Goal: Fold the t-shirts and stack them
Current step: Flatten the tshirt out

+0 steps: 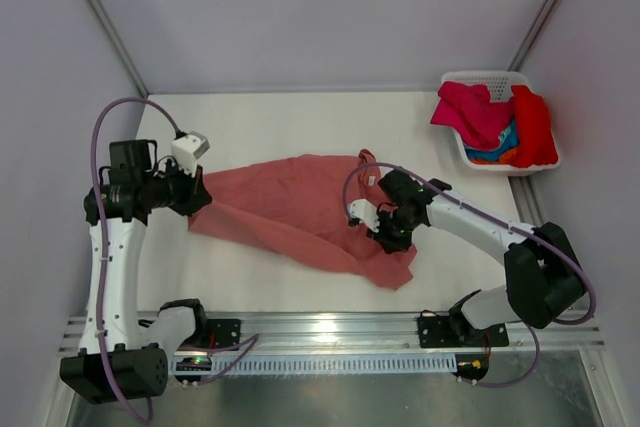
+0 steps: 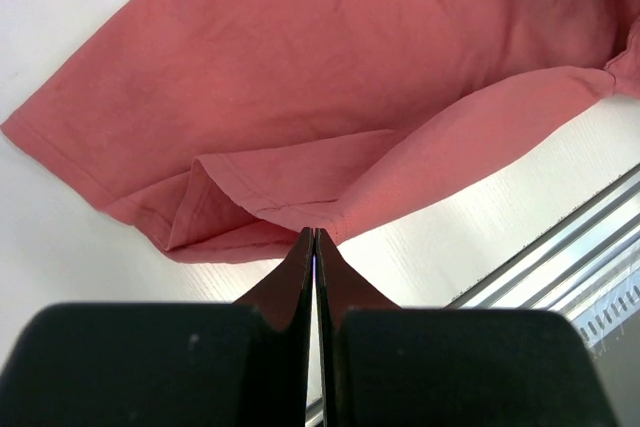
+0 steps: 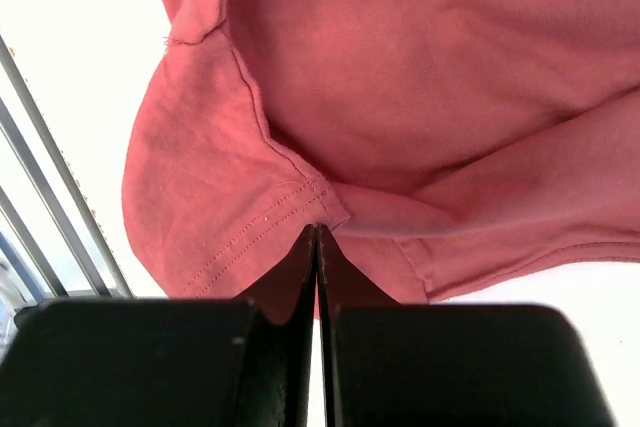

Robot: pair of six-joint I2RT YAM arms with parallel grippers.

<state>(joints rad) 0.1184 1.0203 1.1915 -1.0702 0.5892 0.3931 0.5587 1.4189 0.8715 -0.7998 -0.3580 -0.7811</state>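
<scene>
A salmon t-shirt (image 1: 290, 207) lies stretched across the white table between my two grippers. My left gripper (image 1: 200, 195) is at the shirt's left end. In the left wrist view its jaws are pressed together, and the gripper (image 2: 315, 232) pinches a folded edge of the shirt (image 2: 330, 67). My right gripper (image 1: 385, 232) is at the shirt's right end. In the right wrist view the gripper (image 3: 317, 229) is shut on a stitched hem of the shirt (image 3: 400, 67). More t-shirts sit bunched in the basket: magenta (image 1: 470, 112), red (image 1: 533, 127), blue (image 1: 505, 142).
A white plastic basket (image 1: 478, 77) stands at the back right corner of the table. A metal rail (image 1: 330, 327) runs along the near edge, between the arm bases. Grey walls close the table in on three sides.
</scene>
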